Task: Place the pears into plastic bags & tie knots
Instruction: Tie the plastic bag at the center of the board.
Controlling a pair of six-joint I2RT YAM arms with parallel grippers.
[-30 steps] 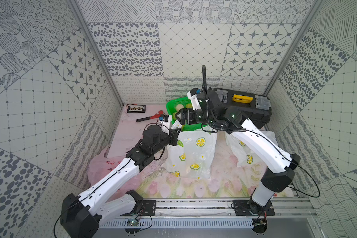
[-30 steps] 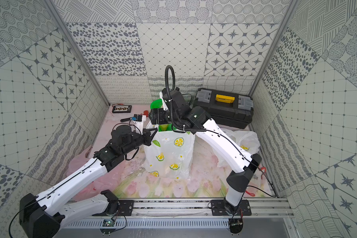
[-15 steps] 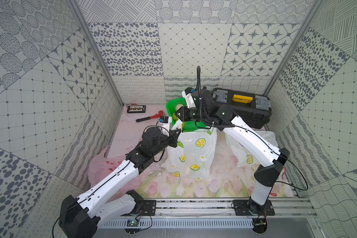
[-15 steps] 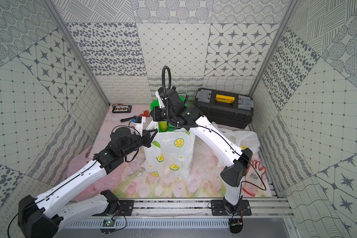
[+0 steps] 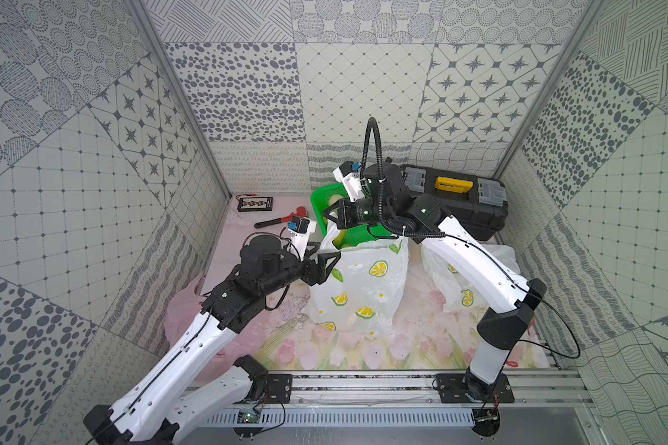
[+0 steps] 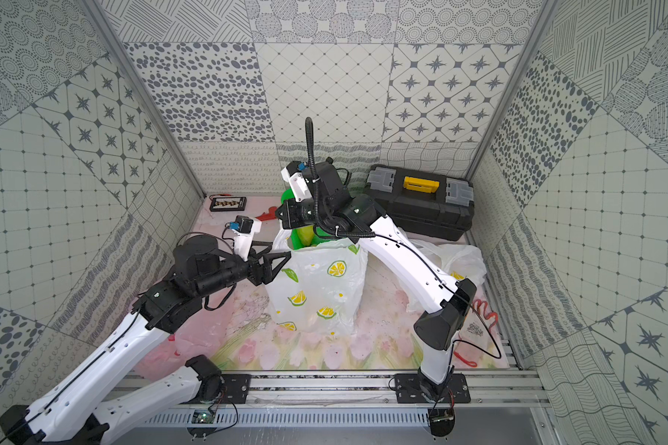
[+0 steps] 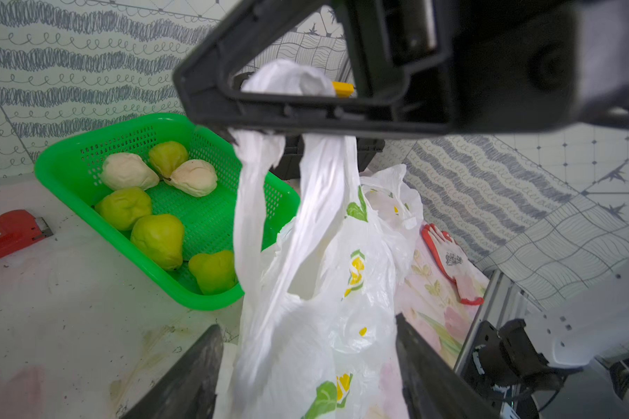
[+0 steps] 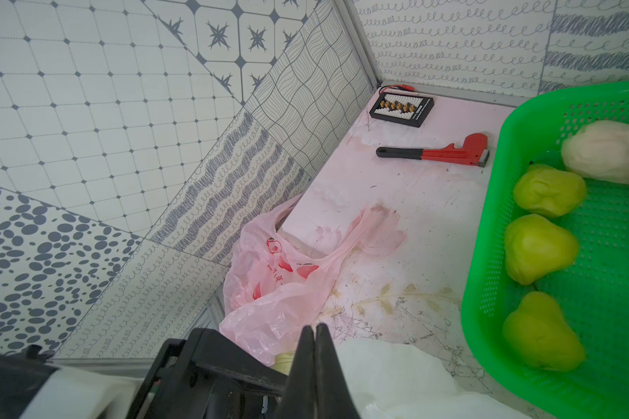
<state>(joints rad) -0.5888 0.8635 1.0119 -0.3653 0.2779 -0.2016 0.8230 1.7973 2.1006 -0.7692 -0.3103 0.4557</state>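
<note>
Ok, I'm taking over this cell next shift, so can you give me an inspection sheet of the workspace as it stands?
Surface: flowered pink mat, scuffed and stained.
Job's things: six pears showing in green basket; lemon bag upright; second lemon bag and pink bag slumped.
Clutter: red wrench, black connector board, black toolbox, white glove with red trim at mat edge.
Grippers: right gripper fingers shut on lemon bag's handles; left gripper open around the bag.
Cables: black hose arching over right arm.
Surroundings: patterned tile walls; nothing else seen.
</note>
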